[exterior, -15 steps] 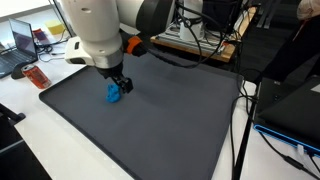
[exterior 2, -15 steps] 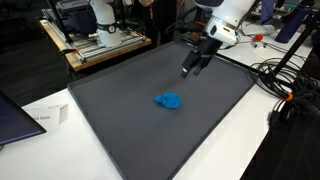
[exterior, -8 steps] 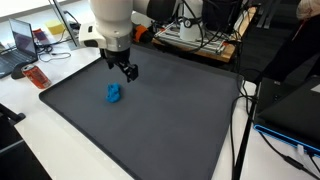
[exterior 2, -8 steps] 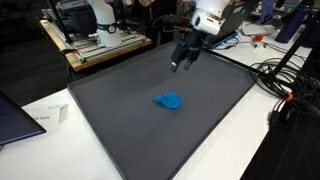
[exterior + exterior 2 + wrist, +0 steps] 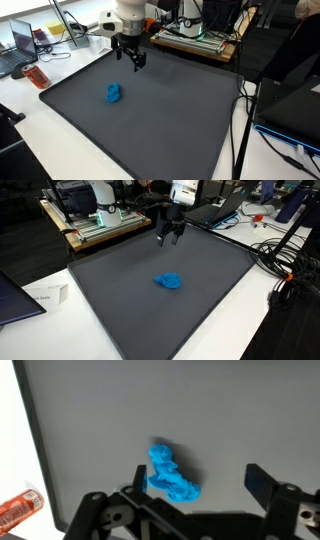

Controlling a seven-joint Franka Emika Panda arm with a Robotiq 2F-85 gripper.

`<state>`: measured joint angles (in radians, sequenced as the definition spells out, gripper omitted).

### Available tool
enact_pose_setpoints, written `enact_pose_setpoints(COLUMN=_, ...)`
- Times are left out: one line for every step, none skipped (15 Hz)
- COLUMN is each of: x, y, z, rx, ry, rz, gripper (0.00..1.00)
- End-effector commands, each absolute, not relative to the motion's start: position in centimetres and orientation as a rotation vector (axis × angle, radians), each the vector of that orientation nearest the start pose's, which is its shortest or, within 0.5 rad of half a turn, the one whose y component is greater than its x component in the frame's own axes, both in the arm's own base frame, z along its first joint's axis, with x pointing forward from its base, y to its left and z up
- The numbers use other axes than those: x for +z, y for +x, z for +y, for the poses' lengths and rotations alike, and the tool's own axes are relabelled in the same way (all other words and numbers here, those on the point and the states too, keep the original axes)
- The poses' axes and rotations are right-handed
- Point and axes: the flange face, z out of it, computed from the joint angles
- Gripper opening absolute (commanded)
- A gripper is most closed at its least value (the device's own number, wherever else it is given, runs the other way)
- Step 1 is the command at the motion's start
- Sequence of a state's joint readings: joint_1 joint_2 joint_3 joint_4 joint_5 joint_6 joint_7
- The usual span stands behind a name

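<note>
Blue crumpled lump (image 5: 113,93) on smooth grey mat (image 5: 175,125); gripper (image 5: 133,62) apart, jaws spread, empty.

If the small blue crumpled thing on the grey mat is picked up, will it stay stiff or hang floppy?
The blue thing looks crumpled, with soft folds, so it is probably floppy and would sag when lifted. Its irregular lump lies low on the grey mat, so a push should slide or bunch it, not roll it.

exterior views share the mat (image 5: 150,120) from different angles; wrist looks down.
</note>
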<state>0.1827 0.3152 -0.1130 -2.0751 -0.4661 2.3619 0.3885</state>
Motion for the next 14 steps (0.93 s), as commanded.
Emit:
enact_pose_setpoints(x=28.6, y=54.5, z=2.8, rx=-0.24, ry=-3.453, rz=-0.078, gripper=1.0)
enact_pose_setpoints(x=28.7, y=53.9, z=2.6, rx=-0.275, ry=-3.438, rz=-0.092, gripper=1.0)
enact_pose_setpoints(x=28.8, y=53.4, z=2.3, rx=-0.304, ry=-3.428, rz=-0.094, gripper=1.0)
enact_pose_setpoints(x=28.9, y=52.9, z=2.0, rx=-0.333, ry=-3.415, rz=-0.105, gripper=1.0)
enact_pose_setpoints(x=29.0, y=52.5, z=1.8, rx=-0.362, ry=-3.402, rz=-0.116, gripper=1.0)
enact_pose_setpoints(x=29.1, y=52.1, z=1.5, rx=-0.386, ry=-3.392, rz=-0.117, gripper=1.0)
enact_pose_setpoints(x=29.2, y=51.7, z=1.3, rx=-0.411, ry=-3.384, rz=-0.123, gripper=1.0)
enact_pose_setpoints(x=29.3, y=51.4, z=1.0, rx=-0.437, ry=-3.374, rz=-0.136, gripper=1.0)
enact_pose_setpoints(x=29.5, y=51.1, z=0.8, rx=-0.468, ry=-3.364, rz=-0.144, gripper=1.0)
enact_pose_setpoints(x=29.7, y=50.8, z=0.5, rx=-0.498, ry=-3.356, rz=-0.148, gripper=1.0)
enact_pose_setpoints(x=29.9, y=50.5, z=0.3, rx=-0.529, ry=-3.35, rz=-0.166, gripper=1.0)
enact_pose_setpoints(x=30.0, y=50.3, z=0.1, rx=-0.555, ry=-3.342, rz=-0.173, gripper=1.0)
enact_pose_setpoints(x=30.1, y=50.1, z=-0.2, rx=-0.573, ry=-3.338, rz=-0.18, gripper=1.0)
enact_pose_setpoints(x=30.3, y=49.9, z=-0.4, rx=-0.592, ry=-3.333, rz=-0.199, gripper=1.0)
